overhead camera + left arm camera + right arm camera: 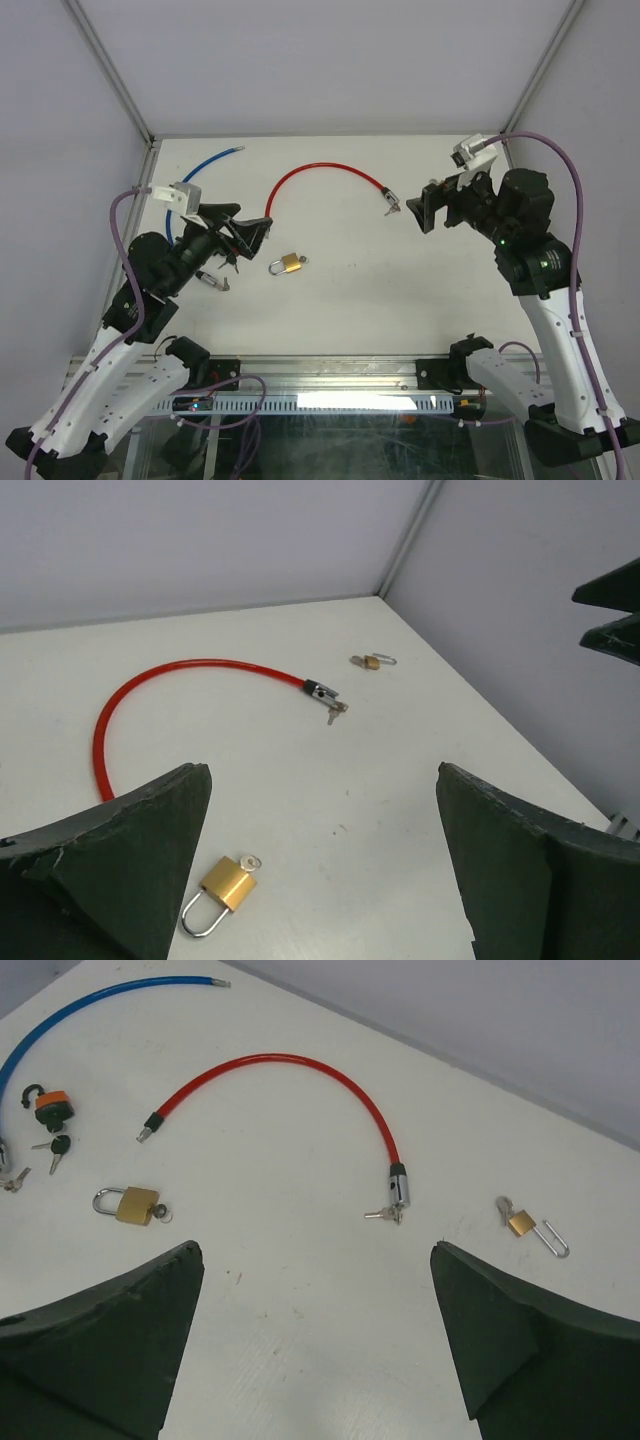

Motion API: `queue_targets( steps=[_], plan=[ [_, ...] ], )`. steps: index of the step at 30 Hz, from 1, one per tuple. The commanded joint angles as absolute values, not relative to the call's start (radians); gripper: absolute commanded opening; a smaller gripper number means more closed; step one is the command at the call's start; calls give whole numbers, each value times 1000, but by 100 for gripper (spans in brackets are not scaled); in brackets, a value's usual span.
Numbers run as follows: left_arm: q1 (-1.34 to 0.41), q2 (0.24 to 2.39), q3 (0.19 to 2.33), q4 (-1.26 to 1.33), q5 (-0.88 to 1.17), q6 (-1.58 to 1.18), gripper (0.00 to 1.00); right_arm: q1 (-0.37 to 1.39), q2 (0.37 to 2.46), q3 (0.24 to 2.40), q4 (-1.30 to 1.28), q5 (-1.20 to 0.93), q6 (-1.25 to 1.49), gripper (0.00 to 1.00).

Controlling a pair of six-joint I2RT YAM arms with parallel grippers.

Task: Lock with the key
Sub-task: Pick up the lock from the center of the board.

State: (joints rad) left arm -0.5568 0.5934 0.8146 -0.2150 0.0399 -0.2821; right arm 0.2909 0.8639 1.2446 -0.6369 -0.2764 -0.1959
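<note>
Planning grasp | top: left pincer point(243, 228) wide, high above desk with brass padlock point(290, 264); right pincer point(420, 208) wide, well apart | left wrist: key point(250, 861) sits in padlock | right wrist: padlock far left; steady body first, pinch key squarely.

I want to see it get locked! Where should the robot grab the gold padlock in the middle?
Probably the padlock's brass body, pinched across its narrow edges from straight above. It lies flat, its shackle points left in the top view and the key sticks out opposite, so both ends stay free.
</note>
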Motion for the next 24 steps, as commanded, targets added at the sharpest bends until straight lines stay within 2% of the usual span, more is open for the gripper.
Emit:
queue_targets(
  steps=[1,10,14,20,24],
  plan=[
    [-454,628,775,-133,114,-369,99,226,888,1227,-595,-271,-117,100],
    [-221,705,614,75,300,-566,99,73,930,1142,-530,-360,-8,100],
    [-181,729,545,143,334,-628,99,12,890,1047,-454,-418,-9,100],
    [-374,837,567,84,146,-557,99,-45,851,899,-366,-718,-99,100],
    [-507,937,585,70,47,-532,99,-67,829,797,-302,-838,-122,100]
  ],
)
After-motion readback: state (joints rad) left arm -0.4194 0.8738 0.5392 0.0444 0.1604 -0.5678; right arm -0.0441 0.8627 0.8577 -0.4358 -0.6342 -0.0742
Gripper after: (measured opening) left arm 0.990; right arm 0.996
